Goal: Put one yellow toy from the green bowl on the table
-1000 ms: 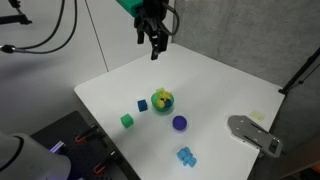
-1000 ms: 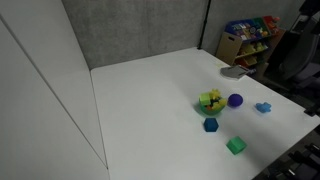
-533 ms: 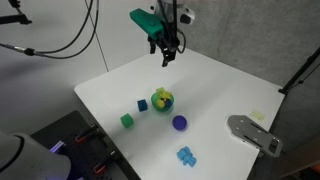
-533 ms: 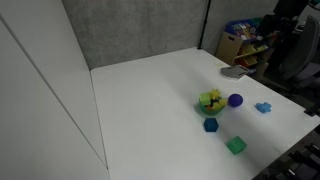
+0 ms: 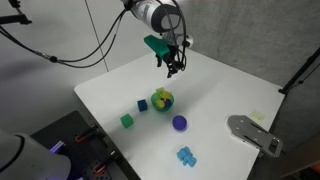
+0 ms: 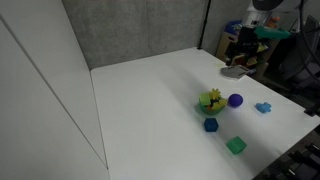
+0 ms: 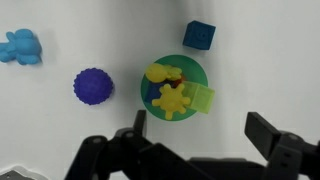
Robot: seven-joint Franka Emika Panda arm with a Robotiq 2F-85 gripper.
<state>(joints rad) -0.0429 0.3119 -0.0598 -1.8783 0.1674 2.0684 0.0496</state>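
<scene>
Tool (image 5: 173, 68) hangs over the counter (image 5: 220, 95), above and apart from the green bowl (image 5: 162, 105). Wrist view: fingers (image 7: 135, 130) spread wide, nothing between them. This view best resolves the bowl's contents: yellow toy (image 7: 172, 102) lies inside the green bowl, touching a second yellow piece (image 7: 163, 73) and a pale-green block (image 7: 202, 100). In both exterior views these read as a few yellowish pieces. Blue cube (image 7: 199, 35) and purple spiky ball (image 7: 92, 86) stand near the bowl.
</scene>
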